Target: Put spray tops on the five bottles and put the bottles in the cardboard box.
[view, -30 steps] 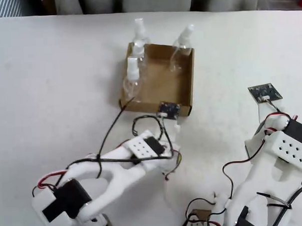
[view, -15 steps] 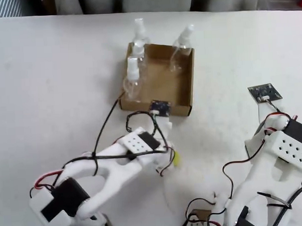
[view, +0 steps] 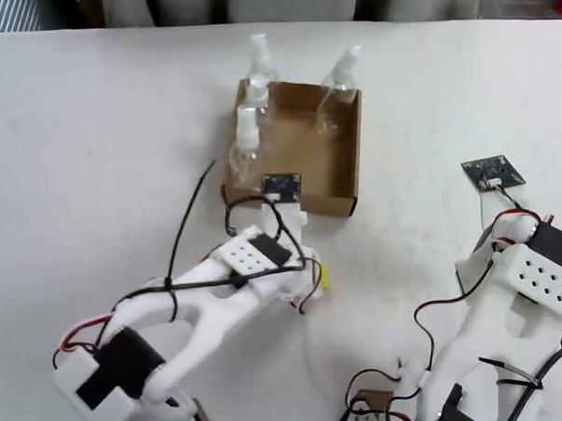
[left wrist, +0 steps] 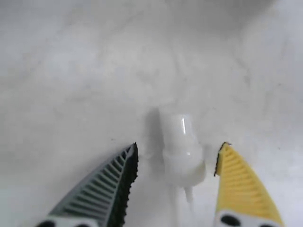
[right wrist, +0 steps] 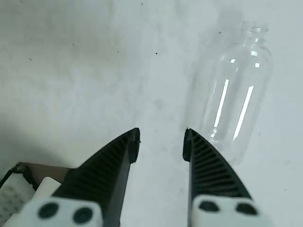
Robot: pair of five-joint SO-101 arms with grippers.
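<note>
Spray top [left wrist: 182,156] sits, apparently untouched, within spread left hand [left wrist: 179,146].

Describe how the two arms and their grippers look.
The left arm and right arm are white shells with black motor blocks, dotted vent plates and loose red and black cables; each wrist carries a dark camera board. The left gripper has one grey-black ribbed finger and one yellow finger. The right gripper has two black ribbed fingers.

Bottles [view: 248,142] crowd the cardboard box [view: 357,147]'s left wall; its middle lies free.
</note>
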